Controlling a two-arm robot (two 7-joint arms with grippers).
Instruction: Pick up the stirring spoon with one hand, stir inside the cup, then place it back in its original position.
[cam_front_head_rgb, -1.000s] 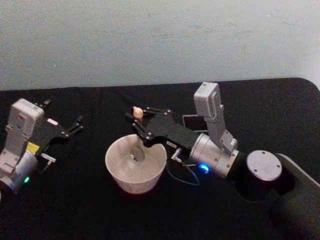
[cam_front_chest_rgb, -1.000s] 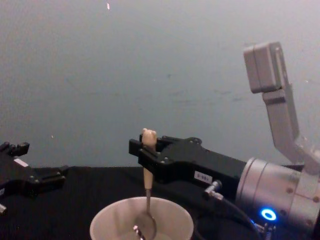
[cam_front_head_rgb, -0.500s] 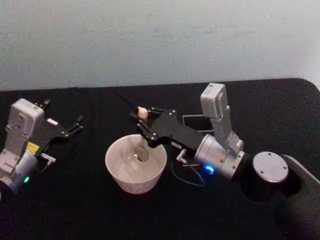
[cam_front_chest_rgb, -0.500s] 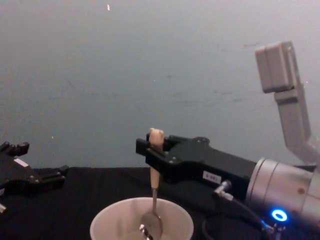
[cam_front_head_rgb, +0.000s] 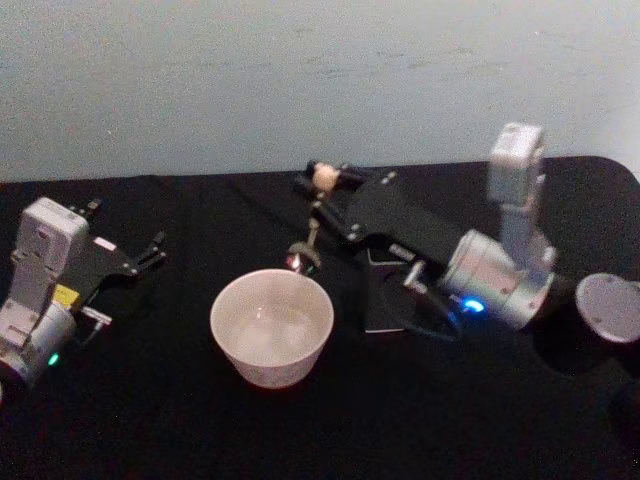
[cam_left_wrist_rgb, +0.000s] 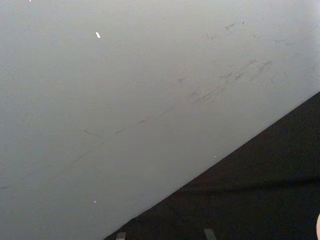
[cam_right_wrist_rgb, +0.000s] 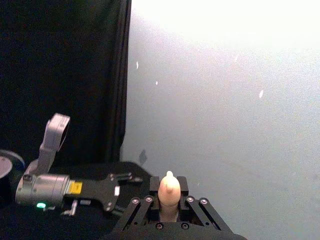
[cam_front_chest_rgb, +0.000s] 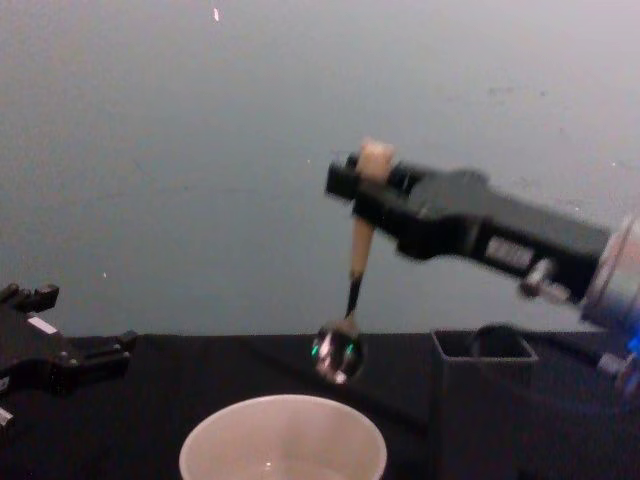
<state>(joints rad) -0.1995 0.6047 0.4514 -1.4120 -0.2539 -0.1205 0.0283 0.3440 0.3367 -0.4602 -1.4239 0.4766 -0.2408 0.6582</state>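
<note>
Held well to the left of the cup (cam_front_head_rgb: 270, 358) above the black tablecloth (cam_front_head_rgb: 150, 420), the left gripper (cam_front_head_rgb: 127, 228) is idle, its jaws spread and nothing between them. Its silver-grey wrist lies farther left of the cup, a green light showing on it.

The cup is wide, round and cream-white, and stands upright near the middle of the cloth. Nothing is inside it and nothing touches its rim.

Just behind the cup's far right rim hangs the stirring spoon (cam_front_head_rgb: 312, 225). It is in the air and clear of the cup. In the chest view its shiny round bowl sits a little above the rim and right of the cup's middle. The thin metal neck and beige handle rise from it, leaning slightly to the right.

The right gripper (cam_front_head_rgb: 326, 180) is above and behind the cup. Its jaws pinch the top of the handle, with the tiny bear head poking out above the fingers (cam_right_wrist_rgb: 192, 202). The black gripper body and silver-grey arm stretch away to the right of the cup, a blue light glowing on the wrist.

Right of the cup and apart from it stands the dark grey square holder (cam_front_chest_rgb: 470, 420). It is open-topped and upright, and the right arm passes over it and hides part of it from the head camera. A pale wall (cam_front_head_rgb: 200, 80) runs behind the table.
</note>
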